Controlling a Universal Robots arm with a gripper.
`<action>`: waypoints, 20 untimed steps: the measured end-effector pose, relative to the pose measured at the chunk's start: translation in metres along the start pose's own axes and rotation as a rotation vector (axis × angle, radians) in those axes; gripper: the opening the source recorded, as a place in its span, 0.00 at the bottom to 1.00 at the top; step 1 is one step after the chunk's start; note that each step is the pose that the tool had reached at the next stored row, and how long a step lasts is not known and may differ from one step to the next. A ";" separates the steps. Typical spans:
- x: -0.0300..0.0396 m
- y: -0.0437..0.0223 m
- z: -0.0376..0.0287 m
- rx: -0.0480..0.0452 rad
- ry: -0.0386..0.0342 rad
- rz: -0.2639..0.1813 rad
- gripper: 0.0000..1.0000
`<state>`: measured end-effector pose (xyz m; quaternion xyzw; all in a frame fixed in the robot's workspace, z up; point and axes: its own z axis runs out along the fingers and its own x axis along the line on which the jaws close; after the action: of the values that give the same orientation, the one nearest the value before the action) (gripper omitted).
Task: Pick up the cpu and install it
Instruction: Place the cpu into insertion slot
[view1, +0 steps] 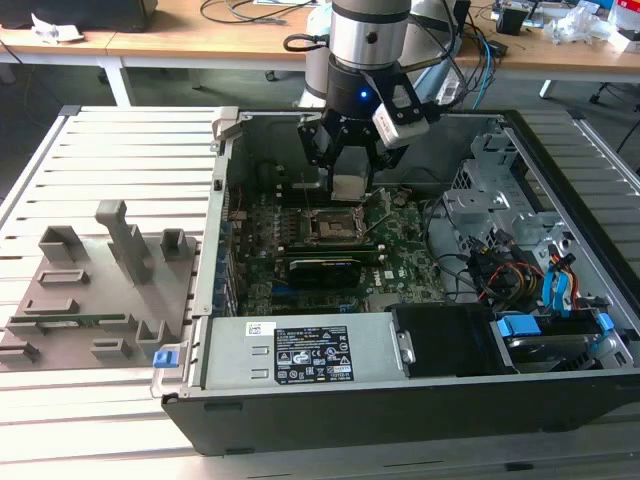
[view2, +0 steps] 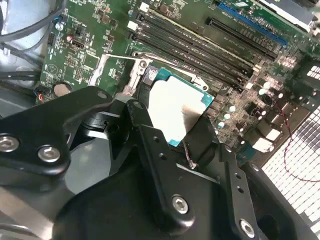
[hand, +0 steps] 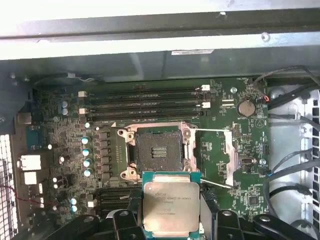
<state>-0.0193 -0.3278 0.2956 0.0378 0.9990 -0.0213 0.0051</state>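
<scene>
I see the open PC case (view1: 215, 260) lying on the slatted desk (view1: 100, 140), filling the desk's half at the exterior view's right. Inside it: the mobo (hand: 225, 150), a PSU (view1: 300, 350) along the near wall, and a tangle of cables (view1: 490, 265) by the drive bay. The socket (hand: 159, 150) sits mid-board w/ nothing in it, its metal frame (hand: 231, 155) swung open to one side. The RAM slots (hand: 145, 102) run just beside the socket. My hand (view1: 350, 178) hangs inside the case over the board, clamped on the cpu (hand: 170, 205), metal top facing the first wrist cam. The chip is held flat, its edge overlapping the socket's rim in that view. I can't tell the gap btwn chip and socket. A grey tray (view1: 60, 290) w/ upright blocks lies near the desk's edge at the exterior view's left, right beside the case. The black linkage covers part of the chip in the second wrist view, and its underside is hidden.
</scene>
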 end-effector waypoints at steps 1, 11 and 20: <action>0.0000 0.0000 0.0001 0.0021 0.0025 0.064 0.55; 0.0000 0.0000 0.0002 0.0047 0.0089 0.212 0.55; 0.0000 0.0000 0.0003 0.0068 0.0140 0.333 0.55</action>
<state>-0.0193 -0.3278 0.2953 0.2028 0.9789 -0.0233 0.0015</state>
